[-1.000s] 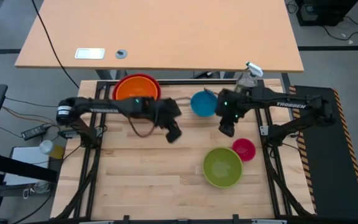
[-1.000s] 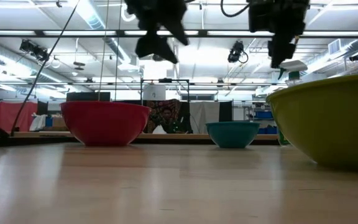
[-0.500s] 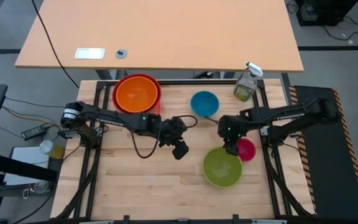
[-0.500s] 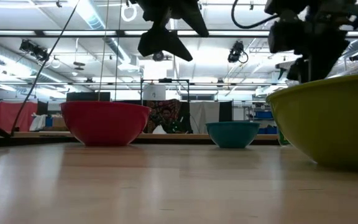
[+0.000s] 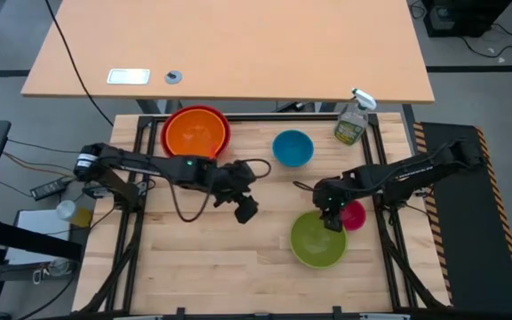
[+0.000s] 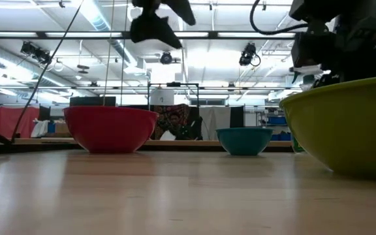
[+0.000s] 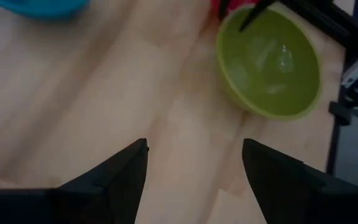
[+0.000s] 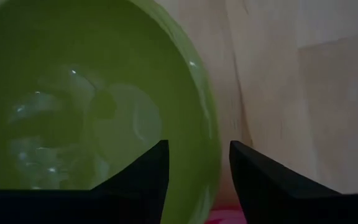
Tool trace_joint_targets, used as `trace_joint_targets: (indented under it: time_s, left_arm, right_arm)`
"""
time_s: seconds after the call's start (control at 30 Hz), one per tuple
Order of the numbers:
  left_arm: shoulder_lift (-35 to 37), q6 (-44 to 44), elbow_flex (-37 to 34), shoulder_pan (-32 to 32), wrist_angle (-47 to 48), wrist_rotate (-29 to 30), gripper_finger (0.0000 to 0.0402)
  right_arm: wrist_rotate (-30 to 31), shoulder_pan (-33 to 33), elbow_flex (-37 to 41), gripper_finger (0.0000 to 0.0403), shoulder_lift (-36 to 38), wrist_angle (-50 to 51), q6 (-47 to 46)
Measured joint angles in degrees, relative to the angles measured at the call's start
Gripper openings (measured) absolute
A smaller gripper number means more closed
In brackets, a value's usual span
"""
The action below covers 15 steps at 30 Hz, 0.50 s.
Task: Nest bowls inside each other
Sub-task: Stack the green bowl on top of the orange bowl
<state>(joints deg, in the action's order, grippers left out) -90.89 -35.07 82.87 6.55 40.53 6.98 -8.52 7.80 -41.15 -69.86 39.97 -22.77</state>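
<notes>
An orange bowl [image 5: 196,135] sits nested in the red bowl [image 5: 169,124] at the table's far left. The blue bowl [image 5: 292,148] stands alone at the far middle. Toward the near right stands the lime green bowl [image 5: 318,240], with the small pink bowl [image 5: 354,214] close by its far right side. My right gripper [image 5: 332,219] is open and low over the green bowl's far rim [image 8: 211,149], one finger over the inside and one over the outside, apart from it. My left gripper [image 5: 245,210] hangs open over bare wood at mid-table.
A clear spray bottle [image 5: 352,123] stands at the far right corner, behind the right arm. Bare wood lies across the table's near left and middle. Cables trail from the left arm's base off the left edge.
My right gripper has dropped and come toward the near edge, from beside the blue bowl down to the green bowl's far rim, still open. My left gripper has moved toward the near edge, then slightly left, still open. No bowl has moved.
</notes>
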Motion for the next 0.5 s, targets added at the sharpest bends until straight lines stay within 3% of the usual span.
trace_joint_targets:
  time_s: [0.27,0.5]
  left_arm:
    - [5.33,1.47,0.02,-1.26,3.38,5.24,0.0265]
    - [6.83,1.66,0.02,-1.93,4.61,5.41,0.0265]
  right_arm:
    - [1.61,0.67,2.08,0.0163,-4.95,-4.13,-0.18]
    - [1.08,0.67,2.07,0.0076,-8.64,-5.54,-0.42]
